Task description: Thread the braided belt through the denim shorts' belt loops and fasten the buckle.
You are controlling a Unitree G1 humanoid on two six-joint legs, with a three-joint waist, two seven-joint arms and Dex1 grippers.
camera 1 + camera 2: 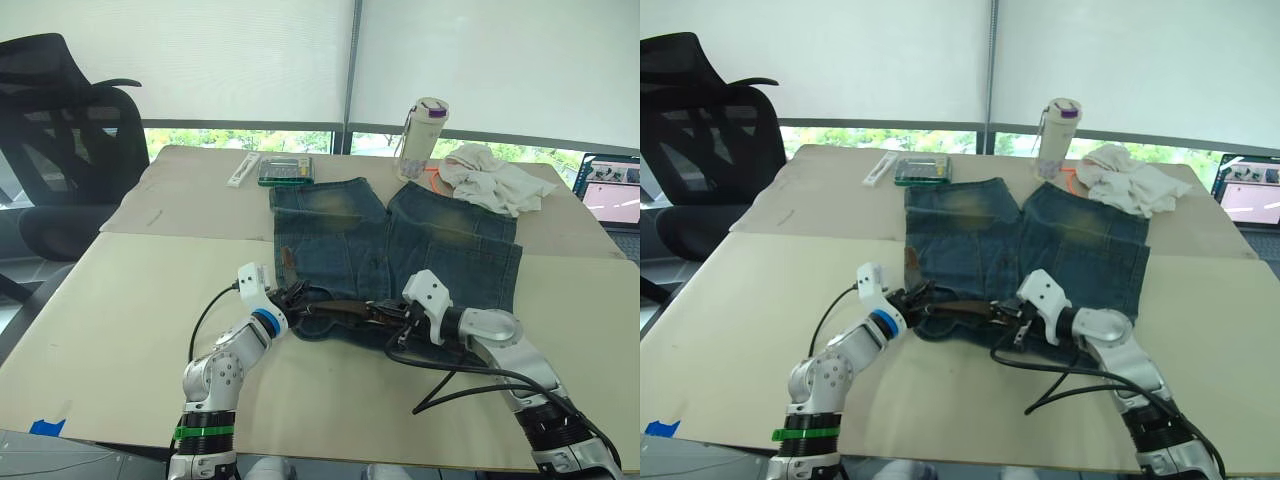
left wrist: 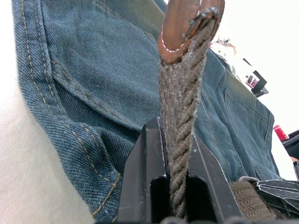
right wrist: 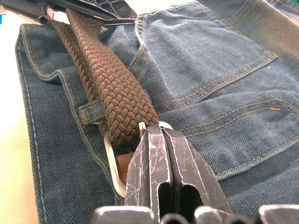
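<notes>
The denim shorts [image 1: 400, 235] lie flat on the table with the waistband toward me. Along that waistband runs the braided belt [image 1: 345, 308], stretched between my two grippers. My left gripper [image 1: 296, 296] is shut on the belt's free end; in the left wrist view the woven strap [image 2: 180, 121] rises from between the black fingers [image 2: 145, 186] to a brown leather tip [image 2: 180, 28]. My right gripper [image 1: 400, 315] is shut at the silver buckle [image 3: 111, 161], where the strap [image 3: 112, 88] crosses a belt loop [image 3: 91, 112].
A white cloth [image 1: 495, 180] and a white bottle [image 1: 422, 135] lie beyond the shorts, with a green box [image 1: 286, 172] at the back. A black office chair [image 1: 60, 150] stands on the left and a laptop [image 1: 612, 190] at the far right. Black cables [image 1: 470, 385] trail from my right arm.
</notes>
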